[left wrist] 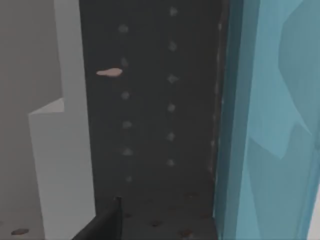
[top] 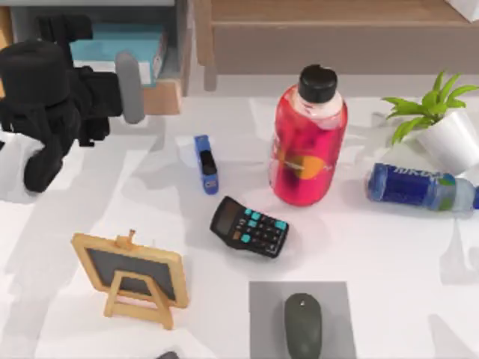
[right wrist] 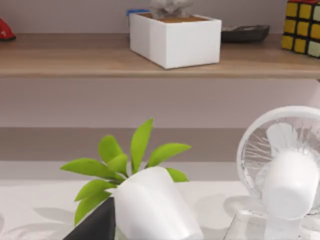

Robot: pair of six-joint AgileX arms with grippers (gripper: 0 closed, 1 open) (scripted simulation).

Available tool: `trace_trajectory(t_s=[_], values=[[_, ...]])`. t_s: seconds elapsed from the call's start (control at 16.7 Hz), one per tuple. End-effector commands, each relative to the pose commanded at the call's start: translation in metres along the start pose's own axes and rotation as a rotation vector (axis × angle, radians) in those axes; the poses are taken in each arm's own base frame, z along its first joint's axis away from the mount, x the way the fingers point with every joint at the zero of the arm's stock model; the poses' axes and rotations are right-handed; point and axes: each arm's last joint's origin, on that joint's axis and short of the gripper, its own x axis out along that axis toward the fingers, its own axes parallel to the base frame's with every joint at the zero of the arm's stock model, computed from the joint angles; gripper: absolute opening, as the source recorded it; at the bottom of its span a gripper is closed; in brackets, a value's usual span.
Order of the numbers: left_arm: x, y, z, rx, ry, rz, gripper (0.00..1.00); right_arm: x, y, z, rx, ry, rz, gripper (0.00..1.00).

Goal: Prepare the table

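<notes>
A: We open on the broad matte white tabletop (top: 389, 254), plain and flat, spreading under everything and running out to every edge of the top view.

B: And our left arm is up at the far-left corner, its black blocky left gripper (top: 112, 86) reaching toward the light-wood and grey shelf cabinet (top: 174, 71). We cannot tell whether its fingers are apart or together.

A: Inside that cabinet we see a pale blue flat box (top: 120, 45). From the left wrist, a glossy blue panel (left wrist: 280, 110) stands beside a dark dimpled surface (left wrist: 150, 100).

B: Mid-table, 1 red plastic bottle with a black cap (top: 308, 138) stands upright, smooth and rounded. Just beside it lies a black calculator with teal keys (top: 249, 226), and near that a small blue stapler (top: 206, 164).

A: At the right, a blue-labelled bottle (top: 419, 187) lies on its side, near a white pot with green leaves (top: 449, 127), which is tilted.

B: Front left, a small wooden easel chalkboard (top: 131, 277). Front centre, a dark grey oval mouse (top: 303, 325) rests on a grey rectangular pad (top: 266, 314).

A: From the right wrist we see that pot (right wrist: 150, 205) close, a white wire-grilled fan (right wrist: 285, 170), and a wooden shelf (right wrist: 75, 55) carrying a white square box (right wrist: 175, 37) and a colourful puzzle cube (right wrist: 302, 25).
</notes>
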Motion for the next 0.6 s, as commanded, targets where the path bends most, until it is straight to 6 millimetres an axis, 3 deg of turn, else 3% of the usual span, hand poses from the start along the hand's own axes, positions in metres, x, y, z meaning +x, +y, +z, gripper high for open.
trace_trajectory(t_s=[0.18, 0.48, 0.6], values=[[-0.009, 0.003, 0.000, -0.005, 0.002, 0.018, 1.00, 0.000, 0.000, 0.000, 0.000, 0.000, 0.000, 1.00], [-0.044, -0.011, 0.000, 0.000, 0.000, 0.004, 1.00, 0.000, 0.000, 0.000, 0.000, 0.000, 0.000, 1.00], [-0.048, -0.013, 0.001, 0.000, 0.000, 0.000, 1.00, 0.000, 0.000, 0.000, 0.000, 0.000, 0.000, 1.00]])
